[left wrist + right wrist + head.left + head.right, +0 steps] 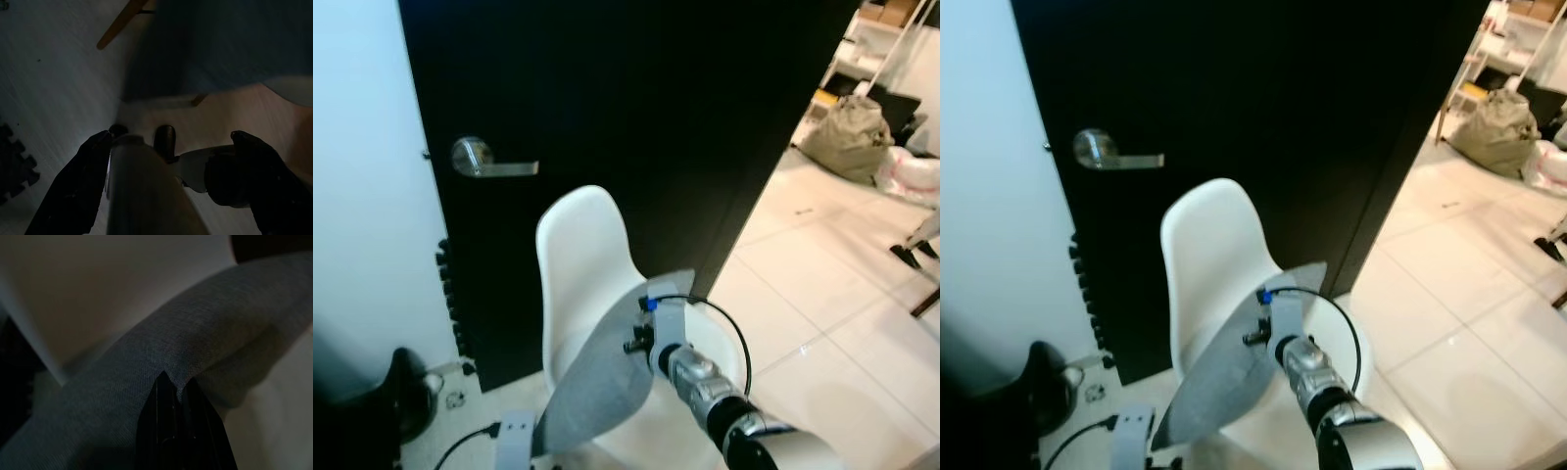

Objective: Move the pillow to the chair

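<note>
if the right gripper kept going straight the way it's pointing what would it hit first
The right gripper is shut on the grey pillow, pointing toward the white chair. Pushed on, pillow and gripper would probably meet the chair's shell first, though depth is hard to judge.

Right tool point(177, 387) pinching grey pillow point(146, 362)

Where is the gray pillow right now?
The gray pillow hangs over the seat of the white chair, in front of the black door, pinched by the right gripper.
</note>
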{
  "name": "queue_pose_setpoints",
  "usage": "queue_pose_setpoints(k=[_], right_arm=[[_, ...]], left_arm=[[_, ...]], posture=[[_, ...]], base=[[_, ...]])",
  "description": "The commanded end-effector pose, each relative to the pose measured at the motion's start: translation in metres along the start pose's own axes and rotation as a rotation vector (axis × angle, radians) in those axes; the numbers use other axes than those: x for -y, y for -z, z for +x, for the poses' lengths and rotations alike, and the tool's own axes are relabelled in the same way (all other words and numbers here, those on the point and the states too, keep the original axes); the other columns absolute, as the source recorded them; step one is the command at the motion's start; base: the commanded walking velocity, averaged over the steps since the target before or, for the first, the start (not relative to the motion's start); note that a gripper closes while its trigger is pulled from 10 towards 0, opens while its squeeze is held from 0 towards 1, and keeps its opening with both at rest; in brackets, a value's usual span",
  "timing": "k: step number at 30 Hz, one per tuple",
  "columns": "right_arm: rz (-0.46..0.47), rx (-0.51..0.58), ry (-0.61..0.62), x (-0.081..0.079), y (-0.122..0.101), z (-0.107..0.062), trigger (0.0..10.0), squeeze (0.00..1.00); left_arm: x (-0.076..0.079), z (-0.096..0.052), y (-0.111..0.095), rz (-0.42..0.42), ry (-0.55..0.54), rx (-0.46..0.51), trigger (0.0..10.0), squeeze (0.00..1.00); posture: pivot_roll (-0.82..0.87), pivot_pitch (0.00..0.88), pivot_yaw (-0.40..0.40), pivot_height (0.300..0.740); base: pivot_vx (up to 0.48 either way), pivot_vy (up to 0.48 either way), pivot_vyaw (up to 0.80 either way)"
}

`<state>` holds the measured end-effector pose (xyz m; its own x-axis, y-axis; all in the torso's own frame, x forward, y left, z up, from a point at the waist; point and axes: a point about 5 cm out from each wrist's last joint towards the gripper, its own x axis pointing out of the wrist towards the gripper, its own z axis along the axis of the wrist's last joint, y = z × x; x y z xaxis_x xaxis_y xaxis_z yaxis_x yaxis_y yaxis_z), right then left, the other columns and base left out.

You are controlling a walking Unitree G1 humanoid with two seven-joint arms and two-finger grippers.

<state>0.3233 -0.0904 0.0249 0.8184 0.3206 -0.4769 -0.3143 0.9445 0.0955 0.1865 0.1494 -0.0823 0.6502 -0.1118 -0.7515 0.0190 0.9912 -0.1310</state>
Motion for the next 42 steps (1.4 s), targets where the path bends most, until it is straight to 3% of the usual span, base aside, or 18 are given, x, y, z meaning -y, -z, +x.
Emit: queue_pose_setpoints(k=[1,11,21,24,28,37,42], right_arm=[[-0.01,0.016,0.017,0.004,-0.006,0.0,10.0,0.0],[-0.023,-0.026,-0.013,-0.004,0.001,0.001,10.0,0.0],[0.025,-0.017,-0.088,-0.011,-0.004,0.003,10.0,0.0],[-0.005,-0.127,-0.085,-0.014,0.008,0.002,10.0,0.0],[-0.061,-0.285,0.01,-0.005,0.03,-0.003,10.0,0.0],[0.035,-0.41,-0.033,-0.022,0.059,-0.01,10.0,0.0],[0.019,-0.433,-0.065,-0.03,0.064,-0.011,10.0,0.0]], left_arm=[[-0.001,0.0,-0.001,-0.013,-0.004,0.004,10.0,0.0],[-0.002,0.0,-0.001,-0.005,-0.007,0.005,10.0,0.0],[-0.001,0.0,-0.002,-0.031,-0.015,0.016,10.0,0.0],[-0.002,0.0,-0.002,-0.046,-0.033,0.028,10.0,0.0],[-0.005,0.0,-0.006,-0.066,-0.054,0.051,10.0,0.0],[-0.01,0.001,-0.022,-0.042,-0.077,0.121,10.0,0.0],[-0.014,0.002,-0.032,-0.03,-0.091,0.159,10.0,0.0]], posture=[[0.23,0.0,-0.158,0.74],[0.24,0.0,-0.158,0.74],[0.24,0.0,-0.173,0.74],[0.24,0.0,-0.181,0.74],[0.25,0.0,-0.193,0.74],[0.26,0.0,-0.196,0.74],[0.27,0.0,-0.197,0.74]], base=[[0.0,0.0,0.0],[0.0,0.0,0.0],[0.0,-0.376,0.0],[0.0,0.0,0.0],[0.0,0.0,0.0],[0.0,0.0,0.0],[0.0,0.0,0.0]])
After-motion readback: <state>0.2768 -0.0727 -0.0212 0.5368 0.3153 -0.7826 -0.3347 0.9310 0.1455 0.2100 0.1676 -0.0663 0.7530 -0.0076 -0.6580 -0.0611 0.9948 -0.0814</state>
